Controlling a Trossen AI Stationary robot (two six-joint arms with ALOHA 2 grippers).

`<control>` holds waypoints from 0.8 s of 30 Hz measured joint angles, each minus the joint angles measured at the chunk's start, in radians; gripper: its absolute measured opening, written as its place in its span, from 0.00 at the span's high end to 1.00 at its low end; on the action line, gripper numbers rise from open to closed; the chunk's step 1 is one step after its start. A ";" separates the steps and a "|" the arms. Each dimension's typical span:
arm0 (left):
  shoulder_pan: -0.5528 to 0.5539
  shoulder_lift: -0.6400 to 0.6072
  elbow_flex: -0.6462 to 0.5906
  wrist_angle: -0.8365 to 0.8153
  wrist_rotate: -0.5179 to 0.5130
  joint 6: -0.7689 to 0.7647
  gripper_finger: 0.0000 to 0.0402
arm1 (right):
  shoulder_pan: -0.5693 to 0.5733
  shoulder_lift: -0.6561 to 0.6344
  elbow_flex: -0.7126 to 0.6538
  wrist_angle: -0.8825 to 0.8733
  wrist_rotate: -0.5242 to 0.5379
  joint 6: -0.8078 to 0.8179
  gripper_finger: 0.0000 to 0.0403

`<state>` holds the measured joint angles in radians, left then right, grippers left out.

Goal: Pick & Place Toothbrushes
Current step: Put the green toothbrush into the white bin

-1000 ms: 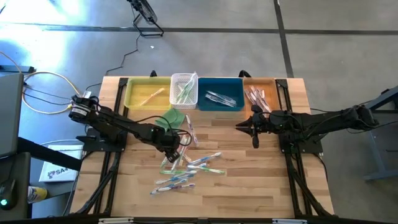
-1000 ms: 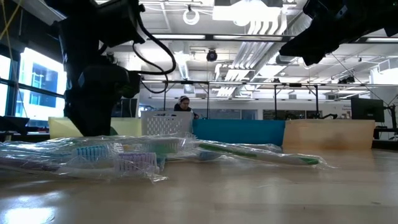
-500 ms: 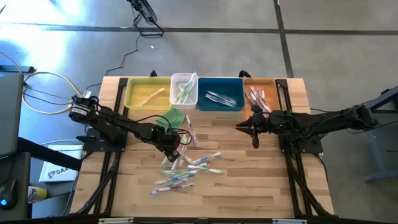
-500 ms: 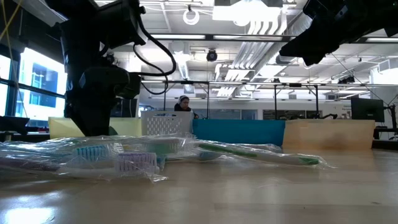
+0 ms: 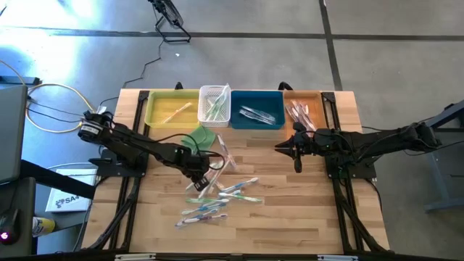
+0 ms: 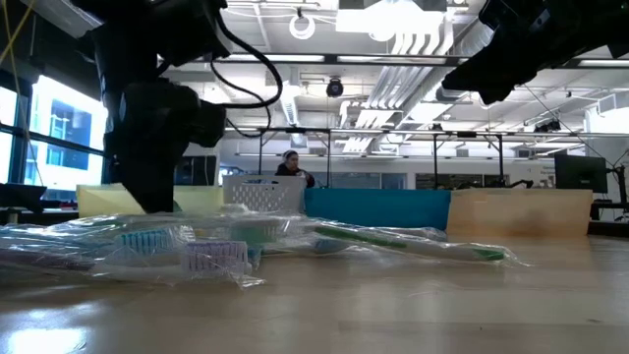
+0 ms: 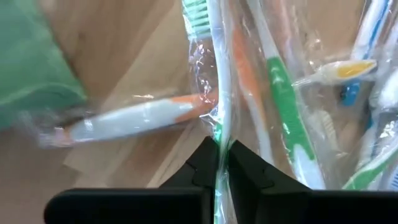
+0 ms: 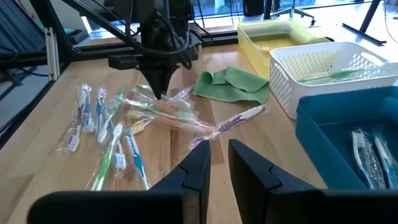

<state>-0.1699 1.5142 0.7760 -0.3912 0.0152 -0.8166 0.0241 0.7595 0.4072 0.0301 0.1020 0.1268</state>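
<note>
Butcher-block wooden table carries scattered wrapped toothbrushes; left gripper pinches a green-and-white wrapped toothbrush in the pile. Grasp step; next, lift toward the white basket. Right gripper, slightly parted, holds nothing.

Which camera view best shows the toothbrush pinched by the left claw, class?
The left wrist view: the left claw is shut on the green toothbrush, seen close up. The high view shows the claw at the pile only from above; the low view hides the grip; the right wrist view shows it far off.
</note>
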 joint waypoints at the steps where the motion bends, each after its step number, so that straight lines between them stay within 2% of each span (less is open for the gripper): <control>1: 0.000 -0.007 0.004 -0.005 -0.004 0.008 0.95 | 0.000 0.000 0.000 -0.001 0.000 0.000 0.88; 7: 0.001 -0.075 0.067 -0.017 -0.062 0.111 0.97 | 0.000 0.000 0.000 -0.006 0.000 0.000 0.88; 14: 0.090 -0.157 0.222 -0.228 -0.194 0.351 0.97 | 0.000 0.000 0.000 -0.005 0.000 0.000 0.88; 19: 0.238 -0.165 0.364 -0.250 -0.271 0.663 0.97 | 0.000 0.000 0.001 0.004 0.000 0.000 0.88; 22: 0.362 -0.156 0.433 -0.190 -0.250 0.840 0.97 | 0.000 0.000 0.001 0.005 0.000 0.000 0.88; 24: 0.453 -0.151 0.448 -0.133 -0.195 0.914 0.97 | 0.000 0.000 0.001 0.005 0.000 0.000 0.88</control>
<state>0.2831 1.3636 1.2241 -0.5245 -0.1802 0.0973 0.0238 0.7597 0.4080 0.0349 0.1020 0.1268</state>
